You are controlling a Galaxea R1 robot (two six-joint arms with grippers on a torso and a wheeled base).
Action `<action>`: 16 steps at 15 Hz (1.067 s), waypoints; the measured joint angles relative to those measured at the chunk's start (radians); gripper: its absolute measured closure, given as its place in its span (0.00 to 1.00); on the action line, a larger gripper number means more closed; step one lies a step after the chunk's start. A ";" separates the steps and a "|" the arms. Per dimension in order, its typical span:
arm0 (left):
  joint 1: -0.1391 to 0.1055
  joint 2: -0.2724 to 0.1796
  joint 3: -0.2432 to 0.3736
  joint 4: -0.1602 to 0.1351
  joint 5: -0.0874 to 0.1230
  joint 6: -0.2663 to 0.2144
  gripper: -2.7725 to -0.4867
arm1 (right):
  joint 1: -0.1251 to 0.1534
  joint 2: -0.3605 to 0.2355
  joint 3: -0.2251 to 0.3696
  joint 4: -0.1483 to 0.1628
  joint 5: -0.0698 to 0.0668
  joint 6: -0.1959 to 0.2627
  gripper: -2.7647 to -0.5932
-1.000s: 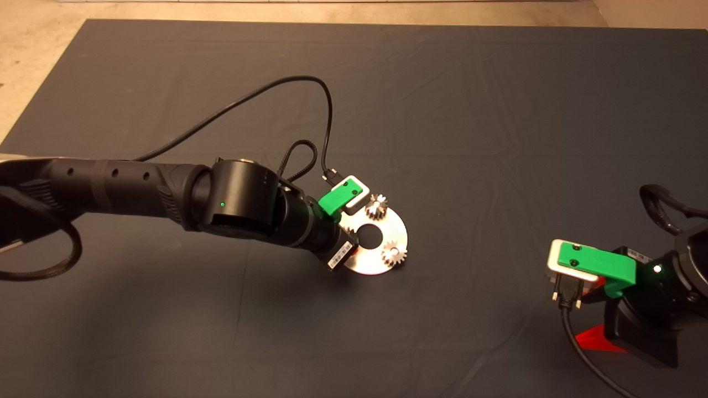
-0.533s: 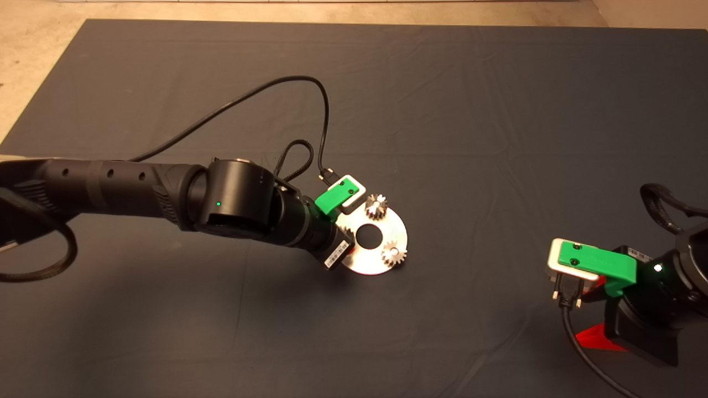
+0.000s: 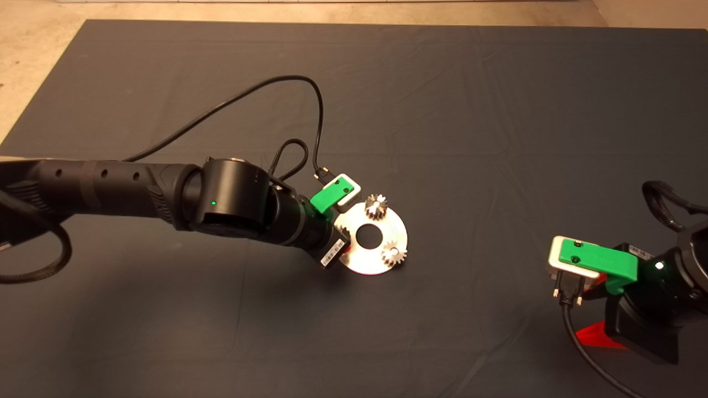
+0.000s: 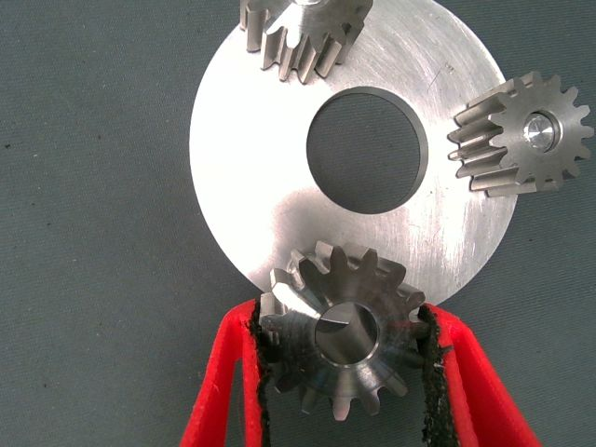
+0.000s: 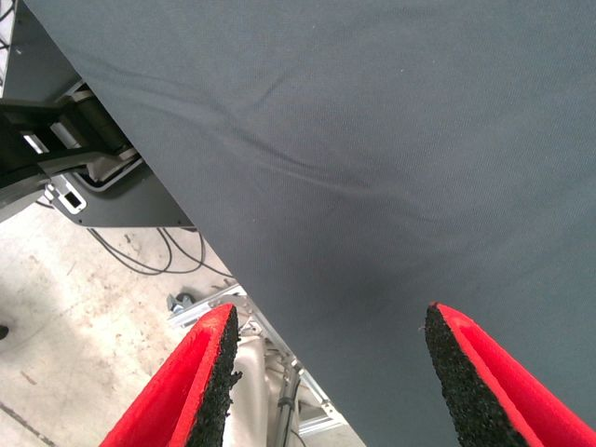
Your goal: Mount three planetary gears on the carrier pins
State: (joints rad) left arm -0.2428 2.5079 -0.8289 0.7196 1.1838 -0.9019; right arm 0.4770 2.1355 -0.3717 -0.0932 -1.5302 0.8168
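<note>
The shiny round disc (image 3: 362,260) lies mid-mat. Two planetary gears sit on their carrier pins: one at the far rim (image 3: 376,206), one at the right rim (image 3: 394,254). In the left wrist view they show as one gear (image 4: 307,33) and another (image 4: 526,135) with a pin end (image 4: 538,128) in its bore. My left gripper (image 4: 340,372) is shut on the third gear (image 4: 340,335), which is held tilted over the disc's (image 4: 251,186) near-left rim. In the head view the gripper (image 3: 344,250) hides this gear. My right gripper (image 5: 326,372) is open and parked at the lower right (image 3: 594,336).
A black cable (image 3: 243,99) loops from the left wrist over the mat behind the disc. The right wrist view looks past the mat's edge (image 5: 186,223) at floor and frame parts. Bare mat surrounds the disc.
My left arm has shifted slightly left, uncovering a little more of the disc's left side. The two seated gears and the right arm have not moved.
</note>
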 joint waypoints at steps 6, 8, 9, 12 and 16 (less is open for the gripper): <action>0.002 0.002 0.000 0.001 -0.022 0.000 0.91 | 0.000 0.000 0.000 0.000 0.000 0.000 0.60; 0.002 0.002 0.000 0.003 -0.028 0.000 0.91 | 0.000 0.000 0.000 0.000 0.000 0.000 0.60; 0.002 0.002 0.000 0.005 -0.028 0.000 0.91 | 0.000 0.000 0.000 0.000 0.000 0.000 0.60; 0.009 0.002 0.000 0.014 -0.030 0.000 0.91 | 0.000 0.000 0.000 0.000 0.000 0.000 0.60; 0.024 0.002 0.000 0.036 -0.044 0.000 0.91 | 0.000 0.001 0.000 0.000 0.000 0.000 0.60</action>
State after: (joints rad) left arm -0.2183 2.5098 -0.8289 0.7551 1.1400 -0.9023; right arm 0.4770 2.1364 -0.3717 -0.0928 -1.5302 0.8167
